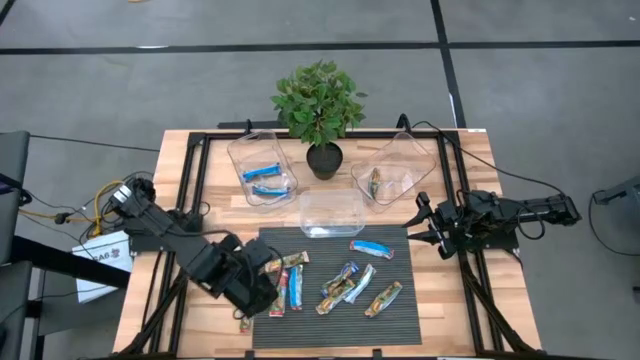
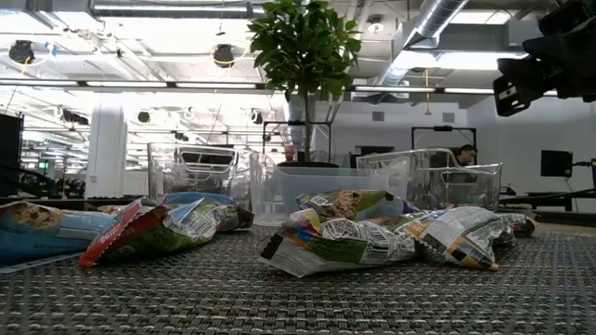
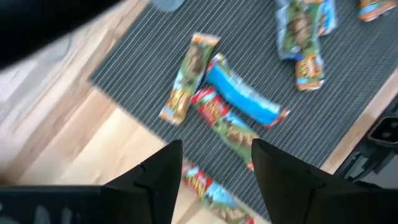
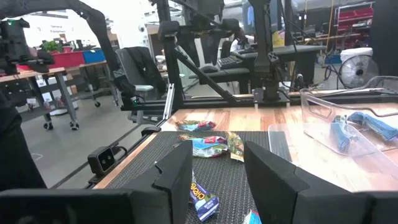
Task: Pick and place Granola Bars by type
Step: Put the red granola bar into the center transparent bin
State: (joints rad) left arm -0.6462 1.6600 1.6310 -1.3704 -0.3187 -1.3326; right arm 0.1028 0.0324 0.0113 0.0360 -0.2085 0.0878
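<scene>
Several wrapped bars lie flat on the dark mat (image 1: 330,330). At its left edge are a green-gold bar (image 3: 189,78), a blue bar (image 3: 245,99) and a red-green bar (image 3: 227,127). Another red-green bar (image 3: 211,193) lies on the wood beside the mat. My left gripper (image 1: 262,285) (image 3: 216,149) hovers open above these, its fingers on either side of the red-green bar, touching nothing. My right gripper (image 1: 425,228) (image 4: 217,152) is open and raised by the table's right side. Blue bars (image 1: 265,178) lie in the left tub (image 1: 240,150), and one green-gold bar (image 1: 375,182) lies in the right tub (image 1: 410,150).
A third clear tub (image 1: 332,215) stands at the mat's far edge. A potted plant (image 1: 320,100) stands between the two far tubs. More bars (image 1: 350,285) lie mid-mat, and a blue one (image 1: 371,248) lies nearer the right arm. Black frame rails run along the table's left and right sides.
</scene>
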